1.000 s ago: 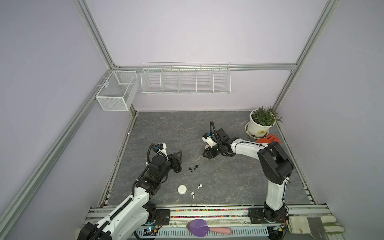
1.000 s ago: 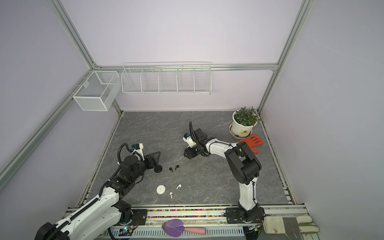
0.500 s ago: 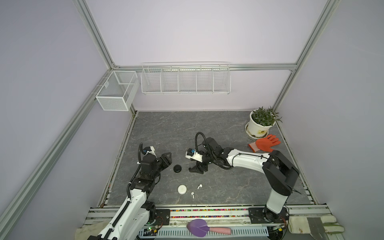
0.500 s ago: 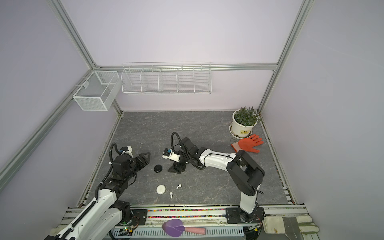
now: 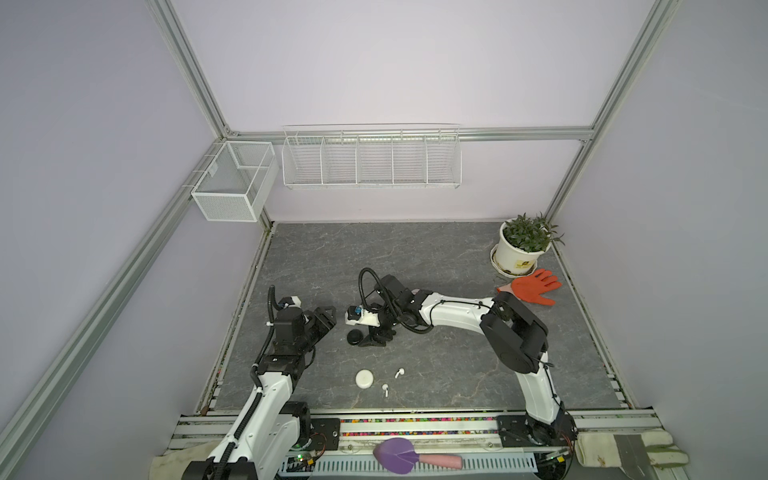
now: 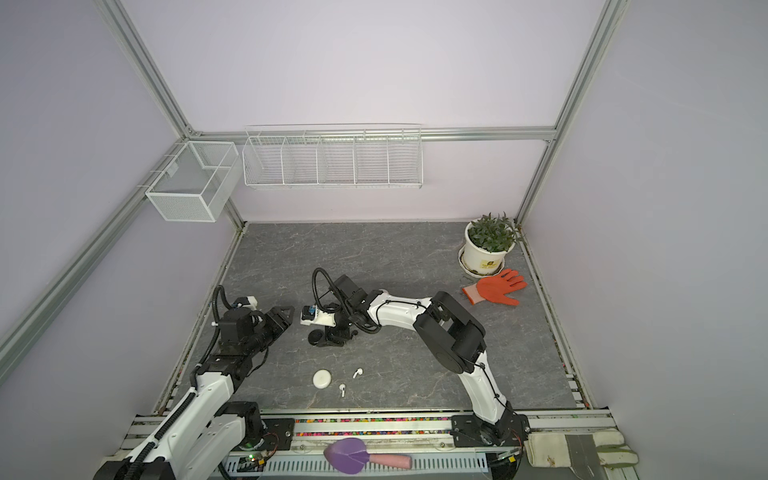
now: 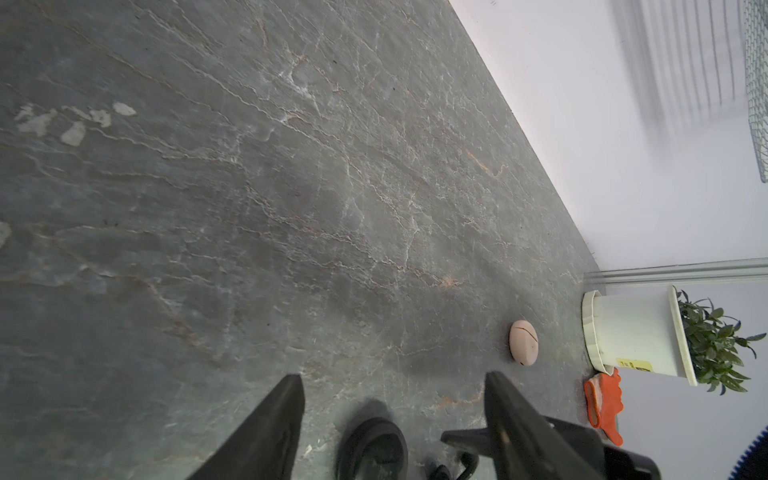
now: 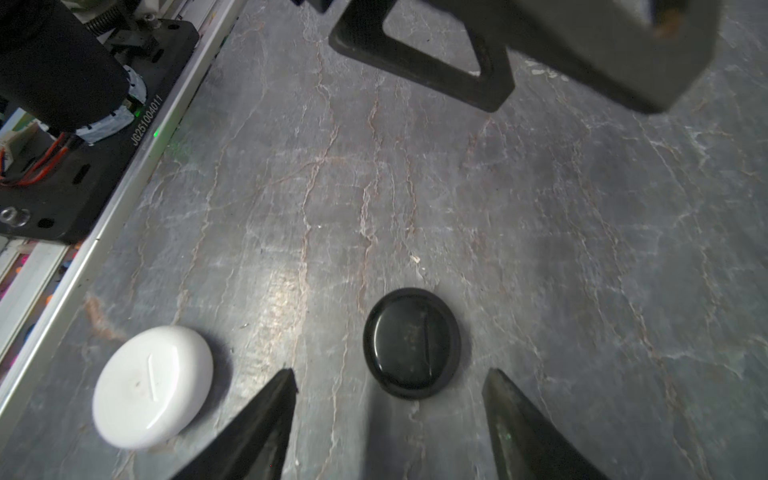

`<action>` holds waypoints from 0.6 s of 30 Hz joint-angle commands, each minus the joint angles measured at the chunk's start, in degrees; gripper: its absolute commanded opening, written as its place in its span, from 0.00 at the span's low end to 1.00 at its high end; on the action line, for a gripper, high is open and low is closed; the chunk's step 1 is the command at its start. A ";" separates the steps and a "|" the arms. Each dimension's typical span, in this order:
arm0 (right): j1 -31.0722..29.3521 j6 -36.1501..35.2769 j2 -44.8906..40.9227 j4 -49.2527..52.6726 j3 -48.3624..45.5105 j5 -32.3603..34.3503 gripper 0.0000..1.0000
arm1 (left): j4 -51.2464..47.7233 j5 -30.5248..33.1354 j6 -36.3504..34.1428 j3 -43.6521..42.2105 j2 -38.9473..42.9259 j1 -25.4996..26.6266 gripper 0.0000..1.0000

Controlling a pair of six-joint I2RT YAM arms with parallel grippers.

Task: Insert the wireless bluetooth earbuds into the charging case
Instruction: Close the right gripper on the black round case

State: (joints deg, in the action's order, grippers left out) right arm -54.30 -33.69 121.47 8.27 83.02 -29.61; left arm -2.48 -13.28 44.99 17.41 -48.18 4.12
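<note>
Right gripper [image 8: 390, 376] is recorded as released: jaws spread, nothing held. The black charging case [image 8: 411, 343] lies on the table [image 8: 582, 249] just ahead of its fingertips, untouched. Left gripper [image 7: 395, 378] is likewise spread and empty. One white earbud [image 5: 399, 372] and a second white earbud [image 5: 385, 390] are noted loose on the table beside the white charging case [image 5: 365, 379], apart from both grippers.
</note>
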 commanded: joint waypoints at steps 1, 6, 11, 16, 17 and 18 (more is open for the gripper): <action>-0.38 -3.15 2.67 5.27 3.51 0.36 0.74 | -0.33 -0.70 1.28 -0.81 0.16 -0.60 0.69; -0.82 -3.02 5.15 6.50 5.88 2.55 0.74 | -0.60 -0.57 1.41 -1.40 1.16 -0.69 0.69; -1.04 -2.26 6.85 6.70 6.82 3.94 0.72 | -1.03 -0.42 1.15 -1.67 1.97 -0.74 0.69; -1.17 -1.14 8.30 6.25 7.97 4.78 0.68 | -1.12 -0.11 1.15 -2.19 2.66 -0.78 0.69; -1.21 -1.01 8.49 6.09 7.94 4.74 0.67 | -0.99 -0.08 1.19 -2.36 2.87 -0.78 0.69; -1.24 -0.88 8.68 5.88 8.03 4.75 0.65 | -0.82 0.01 1.15 -2.62 3.00 -0.80 0.69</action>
State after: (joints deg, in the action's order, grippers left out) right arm -55.02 -34.35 128.62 13.96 90.02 -24.86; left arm -2.70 -13.54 45.39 16.16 -46.02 3.75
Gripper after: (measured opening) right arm 0.669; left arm 0.692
